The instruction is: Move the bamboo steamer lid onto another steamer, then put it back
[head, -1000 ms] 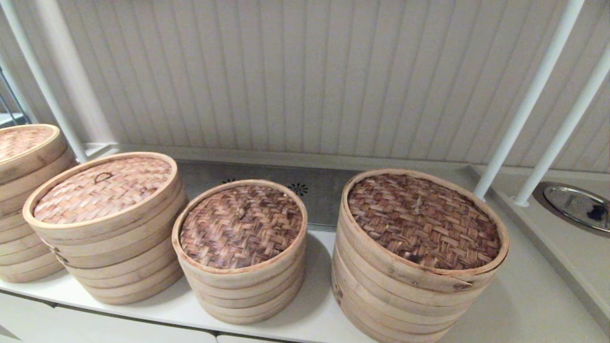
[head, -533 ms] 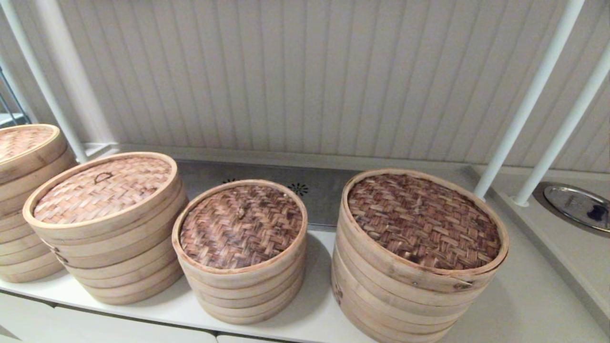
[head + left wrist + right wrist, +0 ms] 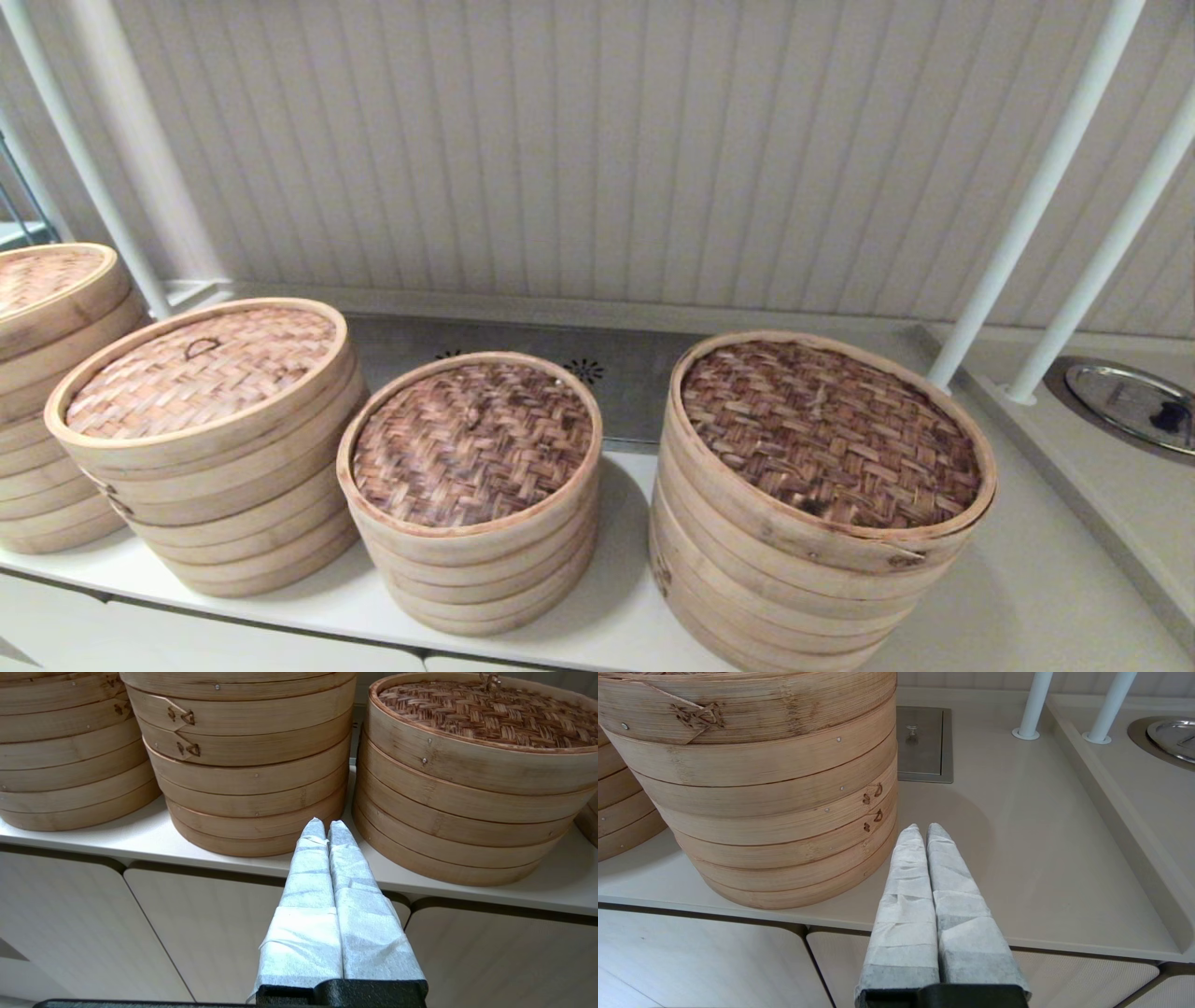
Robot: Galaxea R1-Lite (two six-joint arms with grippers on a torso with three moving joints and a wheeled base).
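The bamboo steamer lid (image 3: 201, 371), light tan weave with a small dark loop handle, sits on the second stack from the left. To its right stands the smallest steamer (image 3: 471, 485) with a dark reddish-brown woven top, also seen in the left wrist view (image 3: 472, 774). Neither arm shows in the head view. My left gripper (image 3: 325, 823) is shut and empty, low in front of the counter edge, between those two stacks. My right gripper (image 3: 923, 828) is shut and empty, beside the base of the wide dark-weave steamer (image 3: 752, 788).
The wide, tall dark-weave steamer (image 3: 822, 495) stands at the right; another tan stack (image 3: 47, 392) sits at the far left. Two white poles (image 3: 1027, 205) rise at the right, next to a metal dish (image 3: 1130, 401). A steel hatch (image 3: 923, 742) lies in the counter behind.
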